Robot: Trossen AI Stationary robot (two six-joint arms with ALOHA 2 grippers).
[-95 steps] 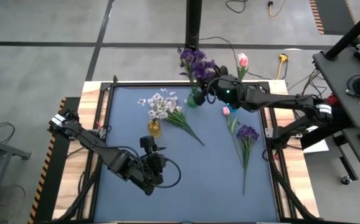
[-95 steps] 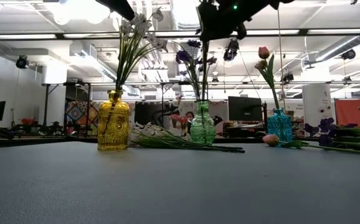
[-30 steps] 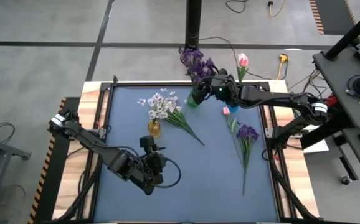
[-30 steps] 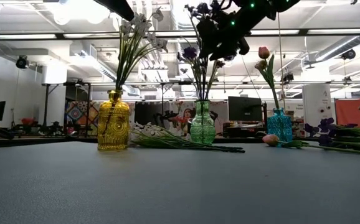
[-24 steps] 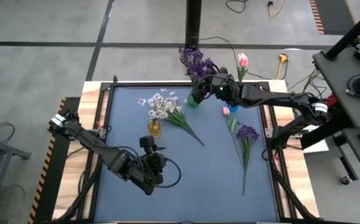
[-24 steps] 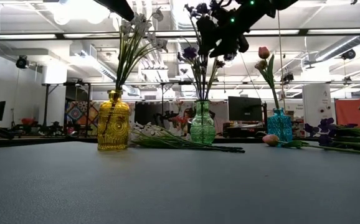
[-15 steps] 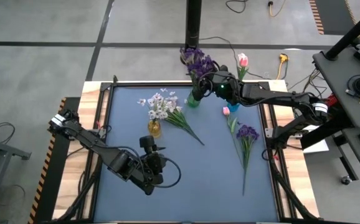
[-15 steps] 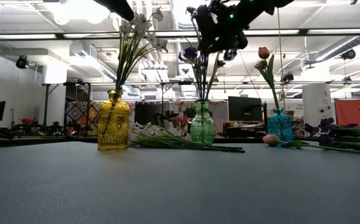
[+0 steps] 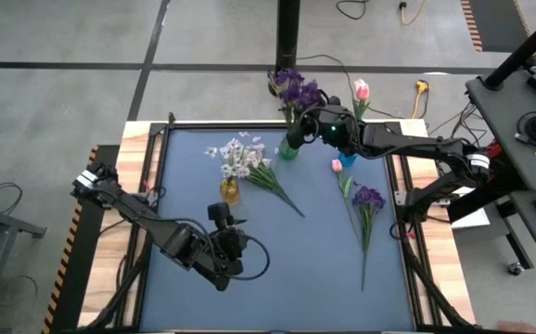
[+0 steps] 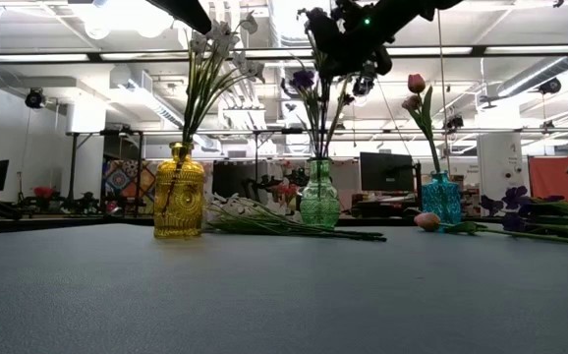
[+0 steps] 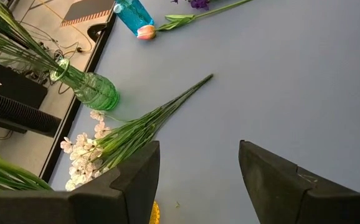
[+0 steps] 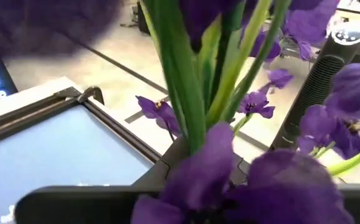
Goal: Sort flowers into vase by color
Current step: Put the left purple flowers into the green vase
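While 3 glass vases stand along the far side of the blue table [image 9: 203,223], the stock divides as follows.

Yellow vase [image 9: 229,191]: left of centre, holding white sprigs [image 10: 215,44].

Green vase [image 9: 288,148]: at the far edge near the middle, holding purple flowers [image 9: 294,89] whose heads lean out past the table rim.

Blue vase [image 10: 441,200]: far right, mostly hidden under the right arm from above, holding 1 pink tulip [image 9: 362,89].

Loose items on the mat: 1 white sprig [image 9: 249,167] lying just beside the yellow vase, stem pointing toward the table's middle; 1 pink bud [image 9: 338,165] near the blue vase; 1 purple sprig [image 9: 368,198] on the right side, its long stem running toward the near edge.

Right gripper [image 9: 312,122]: raised above the green vase, in among the purple flower heads and stems, jaws clenched. Whether a stem is caught between them cannot be told; its own camera is filled with purple petals and green stems [image 12: 195,81].

Left gripper [image 9: 229,243]: well above the near-left part of the mat, well apart from all flowers, jaws standing apart with nothing between the fingers [image 11: 127,186].
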